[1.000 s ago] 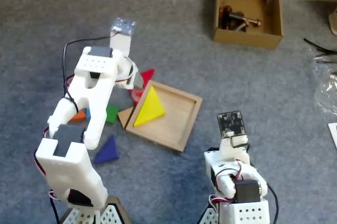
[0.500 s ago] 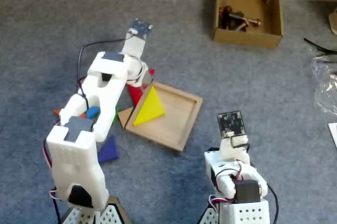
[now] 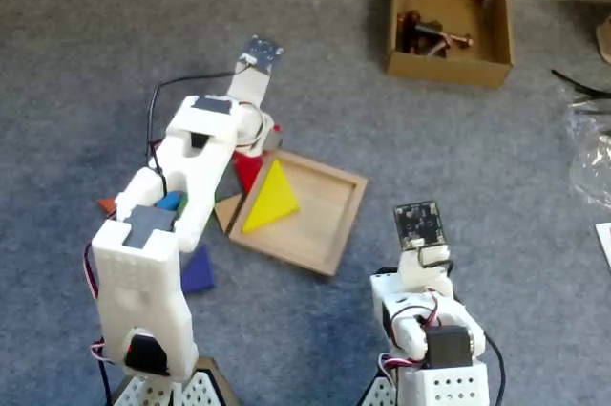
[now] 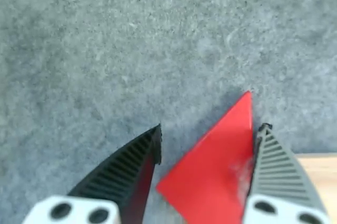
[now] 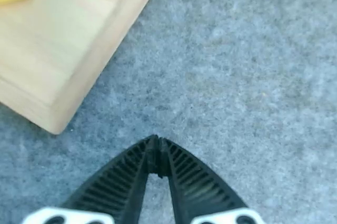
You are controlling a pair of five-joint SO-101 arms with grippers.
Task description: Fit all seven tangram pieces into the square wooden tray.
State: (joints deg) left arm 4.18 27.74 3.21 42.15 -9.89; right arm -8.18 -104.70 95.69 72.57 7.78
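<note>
Left gripper (image 4: 210, 129) is open, jaws spread and straddling the red triangle (image 4: 210, 176). The grey finger (image 4: 274, 166) sits right at one edge of the piece, the black finger (image 4: 126, 171) is just off the opposite edge, so nothing is clamped. Red triangle lies flat on the grey carpet (image 4: 131, 34), just outside the square wooden tray (image 4: 318, 176), a strip of whose wood shows beside the grey finger. In the high view the left arm (image 3: 181, 205) stretches out over the pieces at the tray's left side, with the red triangle (image 3: 248, 169) poking out from under its wrist at the tray's upper left edge. Tray (image 3: 325, 234) sits rotated on the carpet and holds one piece, the yellow triangle (image 3: 270, 198), lying in its left half. Blue triangle (image 3: 198, 272) is on the carpet beside the left arm, off the tray's lower left. An orange piece (image 3: 107, 205) peeks out on the arm's far side; other pieces under the arm are too hidden to call. Right gripper (image 5: 156, 145) is closed, fingertips touching, holding nothing, above bare carpet near a corner of the tray (image 5: 68, 50). Right arm (image 3: 430, 330) is folded up by its base, apart from the tray. Cardboard box (image 3: 449, 62) with some hardware in it sits well apart at the far right.
</note>
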